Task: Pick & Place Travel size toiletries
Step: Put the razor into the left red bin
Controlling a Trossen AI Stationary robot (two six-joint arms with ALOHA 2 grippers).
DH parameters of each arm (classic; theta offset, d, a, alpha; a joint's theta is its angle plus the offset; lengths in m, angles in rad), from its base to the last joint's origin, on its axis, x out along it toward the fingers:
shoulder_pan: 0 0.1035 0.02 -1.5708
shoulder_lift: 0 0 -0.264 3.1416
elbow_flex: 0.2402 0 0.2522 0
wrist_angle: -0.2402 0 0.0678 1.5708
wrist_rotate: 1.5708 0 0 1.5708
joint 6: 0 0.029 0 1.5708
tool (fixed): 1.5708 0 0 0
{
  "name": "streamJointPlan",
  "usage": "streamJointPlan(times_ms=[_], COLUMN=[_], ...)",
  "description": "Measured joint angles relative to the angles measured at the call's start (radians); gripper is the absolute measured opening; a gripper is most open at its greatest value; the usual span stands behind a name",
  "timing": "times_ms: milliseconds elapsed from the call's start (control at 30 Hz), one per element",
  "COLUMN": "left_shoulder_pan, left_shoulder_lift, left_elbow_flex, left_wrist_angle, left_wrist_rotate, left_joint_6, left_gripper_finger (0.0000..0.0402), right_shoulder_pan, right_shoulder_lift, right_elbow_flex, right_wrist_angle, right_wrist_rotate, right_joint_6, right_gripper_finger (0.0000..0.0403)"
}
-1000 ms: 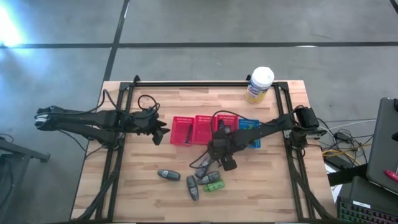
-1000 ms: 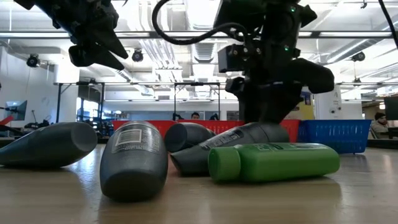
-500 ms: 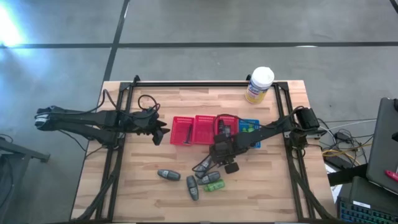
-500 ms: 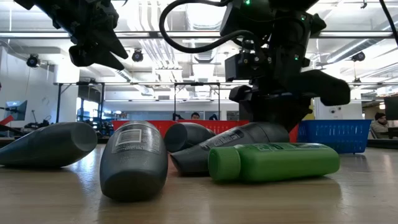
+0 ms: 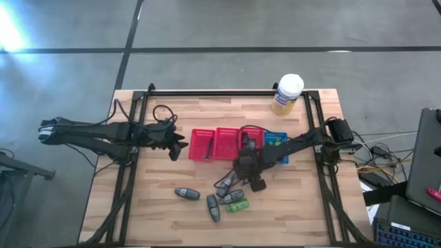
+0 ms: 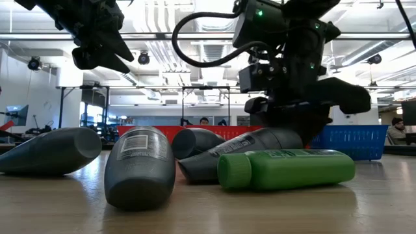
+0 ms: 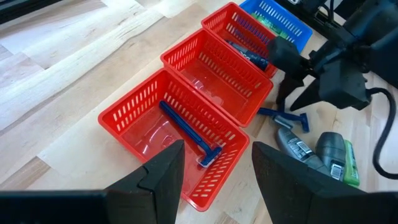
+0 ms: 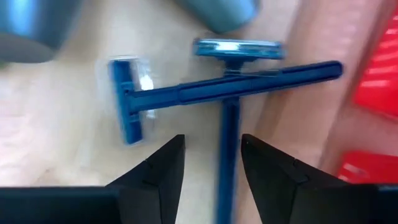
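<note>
Two blue razors lie crossed on the table: one [image 8: 242,87] lies sideways, and the other's handle [image 8: 229,143] runs back between the fingers of my right gripper [image 8: 211,149]. That gripper points down over them [image 5: 238,178], open, with a finger on either side of the handle. Grey bottles [image 5: 186,194] [image 5: 213,207] and a green bottle [image 5: 236,206] lie on their sides toward the near edge. My left gripper [image 7: 214,177] hangs open over the table's left, just left of a red basket [image 7: 143,134] holding a blue razor [image 7: 186,130].
Three red baskets [image 5: 226,142] and a blue basket [image 5: 279,145] stand in a row across the middle of the table. A white-and-yellow canister [image 5: 287,94] stands at the far right. In the low view the green bottle [image 6: 286,169] and a grey bottle [image 6: 140,166] lie closest.
My right gripper has sunk lower over the razors and shifted slightly toward the table's right. The bottles and baskets have not moved.
</note>
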Motion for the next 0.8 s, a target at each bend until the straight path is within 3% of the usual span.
streamJointPlan(times_ms=[567,800], left_shoulder_pan=[0.000,0.000], left_shoulder_lift=[0.000,0.000], left_elbow_flex=[0.000,0.000], left_wrist_angle=[0.000,0.000], left_wrist_rotate=[0.000,0.000], left_joint_6=[0.011,0.014], left_gripper_finger=[0.0193,0.0193], right_shoulder_pan=[0.006,0.011], right_shoulder_lift=[0.001,0.002], right_elbow_flex=[-0.017,-0.001], right_wrist_angle=[0.003,-0.029], right_wrist_rotate=[0.000,0.004], right_joint_6=[0.166,0.235], right_gripper_finger=[0.0057,0.0036])
